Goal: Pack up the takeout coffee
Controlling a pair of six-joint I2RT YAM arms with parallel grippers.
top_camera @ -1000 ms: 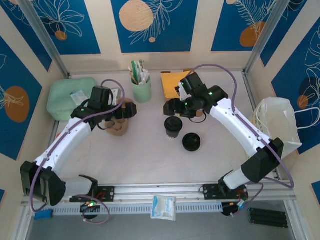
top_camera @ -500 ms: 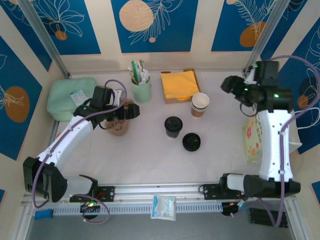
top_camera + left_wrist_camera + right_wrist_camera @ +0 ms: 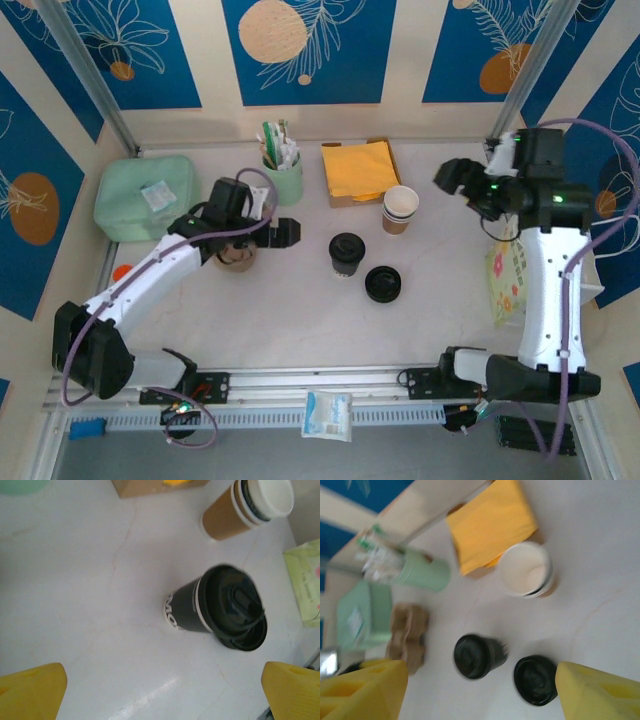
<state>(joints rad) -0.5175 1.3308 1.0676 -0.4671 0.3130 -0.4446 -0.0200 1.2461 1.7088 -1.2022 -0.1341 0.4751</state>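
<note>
The takeout coffee, a black lidded cup, stands upright in the middle of the table; it is also in the left wrist view and the right wrist view. My right gripper hovers to its right, apart from it, open and holding nothing. My left gripper is open just right of the brown pulp carrier, its yellow fingertips wide apart over bare table. The takeout coffee stands ahead of it.
A loose black lid lies by the black cup. The yellow napkin box and a green holder with sachets sit at the back. A mint container is far left; a flowered bag and a white bag are at right.
My right arm drew back from the paper cups to the right side, leaving the cups standing by the napkins. My left gripper shifted right, off the carrier toward the black cup.
</note>
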